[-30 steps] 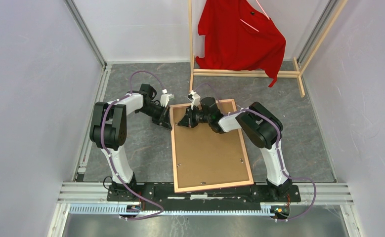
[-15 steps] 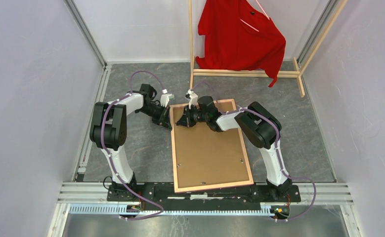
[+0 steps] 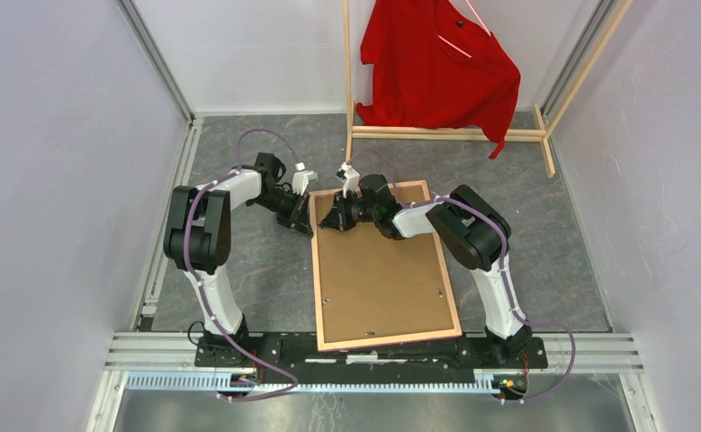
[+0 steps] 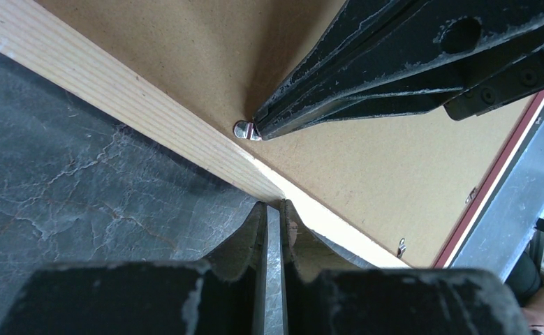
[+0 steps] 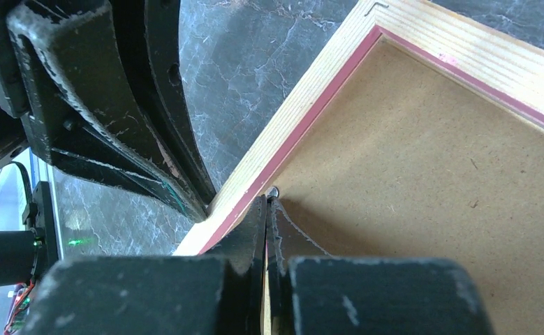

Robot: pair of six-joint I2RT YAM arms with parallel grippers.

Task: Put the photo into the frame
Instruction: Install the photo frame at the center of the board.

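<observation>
The frame [image 3: 315, 270] lies back up on the table, its light wood rail [image 4: 115, 91] around a brown backing board [image 3: 382, 279]. The photo is hidden. My left gripper [image 3: 309, 229] is nearly shut, most likely on something thin; its tips [image 4: 274, 204] rest against the outer edge of the frame's left rail. Just inside that rail my right gripper [image 3: 326, 222] is shut, its tips [image 5: 266, 199] at a small metal tab [image 5: 273, 190] on the board [image 5: 429, 195]. The same tab [image 4: 243, 130] shows in the left wrist view under the right fingers [image 4: 366, 84].
A tall wooden clothes rack with a red shirt [image 3: 436, 67] stands at the back. Pale walls close in both sides. An aluminium rail [image 3: 373, 346] runs along the near edge by the arm bases. More small metal tabs [image 3: 440, 292] sit along the board's edges.
My right gripper has slid a little left across the board toward the frame's left rail. The left arm and the frame have not moved.
</observation>
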